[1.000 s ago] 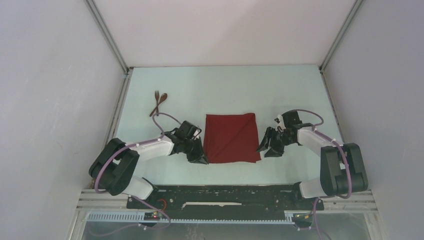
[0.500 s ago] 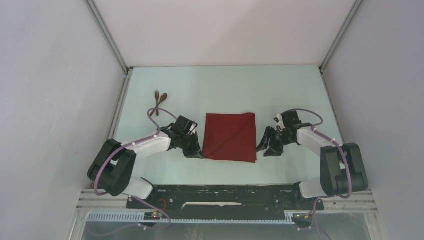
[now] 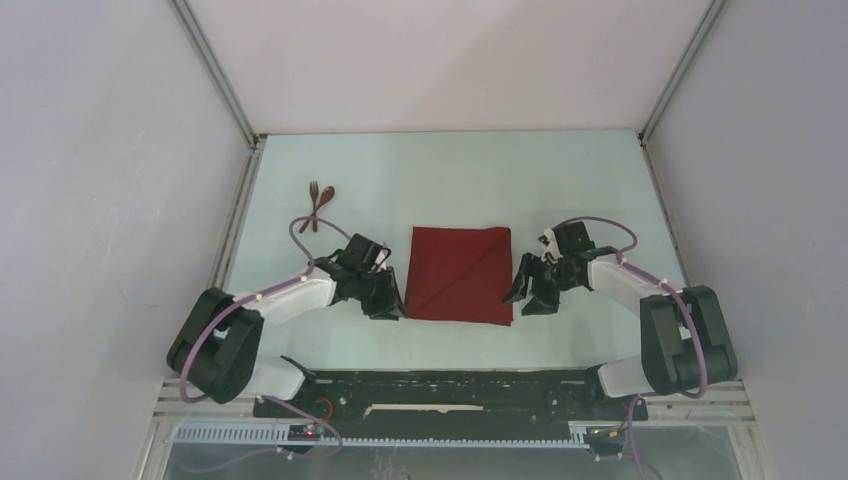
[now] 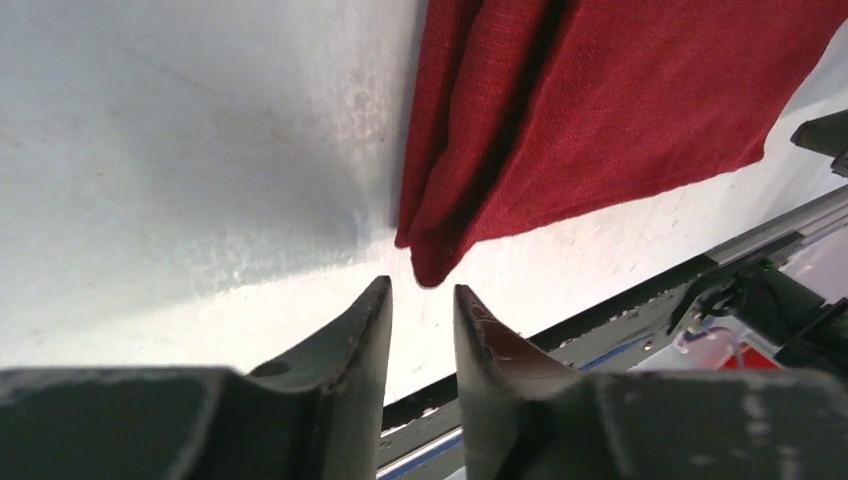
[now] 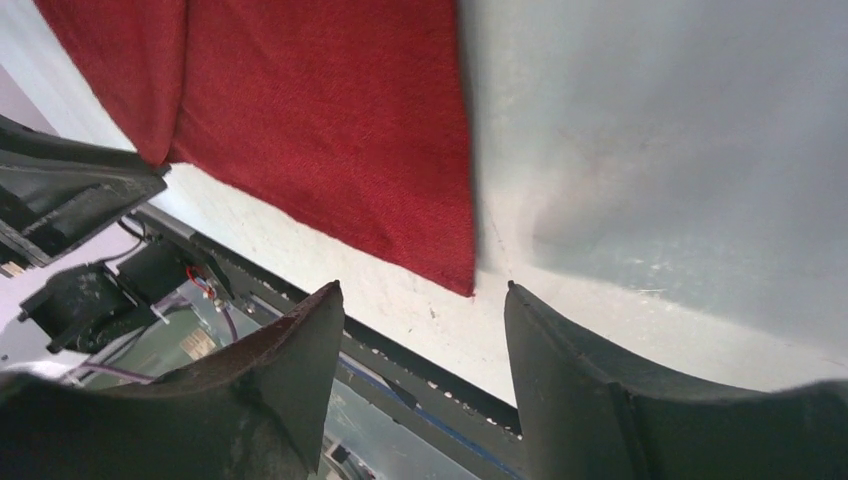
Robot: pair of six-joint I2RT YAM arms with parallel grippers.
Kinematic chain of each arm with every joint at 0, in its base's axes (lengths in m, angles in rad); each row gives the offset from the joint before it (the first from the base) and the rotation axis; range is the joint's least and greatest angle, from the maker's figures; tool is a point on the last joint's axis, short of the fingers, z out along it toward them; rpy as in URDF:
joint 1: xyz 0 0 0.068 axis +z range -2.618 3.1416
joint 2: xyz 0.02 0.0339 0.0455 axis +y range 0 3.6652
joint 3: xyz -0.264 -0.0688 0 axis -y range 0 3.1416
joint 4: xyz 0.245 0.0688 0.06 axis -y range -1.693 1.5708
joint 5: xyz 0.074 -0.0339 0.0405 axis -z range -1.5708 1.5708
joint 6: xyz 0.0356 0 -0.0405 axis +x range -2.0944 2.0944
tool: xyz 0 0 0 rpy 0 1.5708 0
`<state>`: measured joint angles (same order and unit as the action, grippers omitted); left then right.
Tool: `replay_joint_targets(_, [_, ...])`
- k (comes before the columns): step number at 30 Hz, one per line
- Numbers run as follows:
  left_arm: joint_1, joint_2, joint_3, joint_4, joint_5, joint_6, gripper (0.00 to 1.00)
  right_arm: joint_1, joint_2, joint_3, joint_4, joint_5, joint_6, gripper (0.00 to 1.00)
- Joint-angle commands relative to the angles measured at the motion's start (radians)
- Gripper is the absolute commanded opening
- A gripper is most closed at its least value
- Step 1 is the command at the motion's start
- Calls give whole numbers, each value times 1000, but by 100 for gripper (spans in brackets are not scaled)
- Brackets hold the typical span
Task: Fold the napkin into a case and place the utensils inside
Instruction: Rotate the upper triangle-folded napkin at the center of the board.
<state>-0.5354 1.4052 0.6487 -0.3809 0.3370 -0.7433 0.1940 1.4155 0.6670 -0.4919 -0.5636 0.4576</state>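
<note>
Black left gripper (image 4: 422, 290) just cracked open, empty; napkin (image 3: 458, 275) corner released right ahead of it. Right gripper (image 5: 422, 290) wide open, framing the 5 o'clock corner, no grip. Fold laid, centre of table (image 3: 450, 180). Utensils (image 3: 318, 200) untouched at 10 o'clock.

Left gripper (image 4: 422, 292), jaws narrowly parted with nothing between them, sits just beneath the folded napkin's (image 4: 600, 100) corner on a pale table (image 4: 180, 150).
</note>
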Motion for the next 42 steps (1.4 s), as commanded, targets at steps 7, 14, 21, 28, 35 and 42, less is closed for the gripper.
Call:
replay_joint_targets(7, [5, -148, 52, -56, -40, 44, 46, 104, 33, 25, 197, -138, 130, 72])
replay_joint_targets(14, [5, -13, 126, 222, 139, -68, 18, 119, 101, 24, 216, -100, 116, 71])
replay_joint_targets(21, [29, 176, 183, 323, 164, -103, 9, 125, 121, 16, 230, -93, 117, 70])
replay_joint_targets(28, [100, 258, 78, 436, 148, -58, 10, 191, 105, 60, 274, -95, 140, 74])
replay_joint_targets(35, [113, 180, 60, 477, 191, -88, 26, 300, 132, 163, 329, -50, 187, 77])
replay_joint_targets(42, [141, 23, 154, 249, 131, -42, 50, 368, 186, 229, 287, 86, 273, 76])
